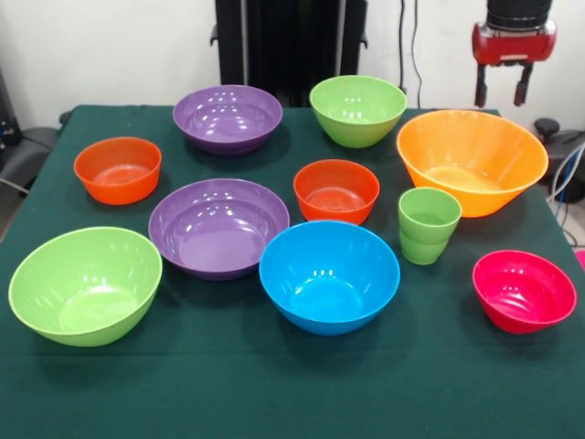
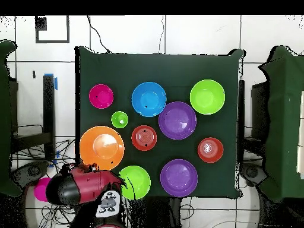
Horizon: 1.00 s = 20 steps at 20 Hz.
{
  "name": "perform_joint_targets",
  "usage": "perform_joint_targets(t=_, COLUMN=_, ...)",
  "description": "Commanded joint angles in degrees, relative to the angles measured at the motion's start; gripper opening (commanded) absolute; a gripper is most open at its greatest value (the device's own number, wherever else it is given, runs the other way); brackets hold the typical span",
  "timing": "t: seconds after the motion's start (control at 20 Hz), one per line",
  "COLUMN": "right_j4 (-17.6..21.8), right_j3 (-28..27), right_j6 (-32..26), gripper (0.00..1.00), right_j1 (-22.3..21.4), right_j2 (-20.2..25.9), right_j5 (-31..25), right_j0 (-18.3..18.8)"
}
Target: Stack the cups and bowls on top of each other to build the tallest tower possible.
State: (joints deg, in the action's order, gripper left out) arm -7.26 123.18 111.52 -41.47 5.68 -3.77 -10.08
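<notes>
Two light-green cups (image 1: 428, 224) stand nested, one in the other, right of centre; they also show in the overhead view (image 2: 119, 119). Nine bowls stand apart and upright on the green table (image 1: 274, 393): two purple (image 1: 228, 117) (image 1: 219, 227), two light green (image 1: 357, 110) (image 1: 85, 283), two orange-red (image 1: 118, 168) (image 1: 336, 190), one blue (image 1: 329, 274), the large orange-yellow one (image 1: 472, 160) and a pink-red one (image 1: 524, 290). My gripper (image 1: 502, 84) hangs open and empty high at the far right, above and behind the orange-yellow bowl.
In the overhead view my red and black arm (image 2: 83, 187) sits off the table's corner beside the orange-yellow bowl (image 2: 101, 147) and a green bowl (image 2: 134, 181). The black pedestal (image 1: 291, 46) stands behind the table. Cables hang at the right.
</notes>
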Motion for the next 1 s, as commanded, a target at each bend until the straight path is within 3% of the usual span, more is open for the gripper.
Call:
perform_joint_targets(t=0.05, right_j4=-2.96, right_j3=-7.58, right_j6=7.68, gripper=1.00, right_j1=4.21, right_j2=5.23, right_j5=-6.09, right_j0=-2.05)
perform_joint_targets(t=0.55, right_j4=-6.64, right_j3=-8.91, right_j6=11.45, gripper=1.00, right_j1=6.65, right_j2=0.88, right_j5=-3.94, right_j0=-7.75)
perform_joint_targets(t=1.0, right_j4=-5.30, right_j3=-9.35, right_j6=8.88, gripper=1.00, right_j1=10.43, right_j2=2.00, right_j5=-0.86, right_j0=-4.68)
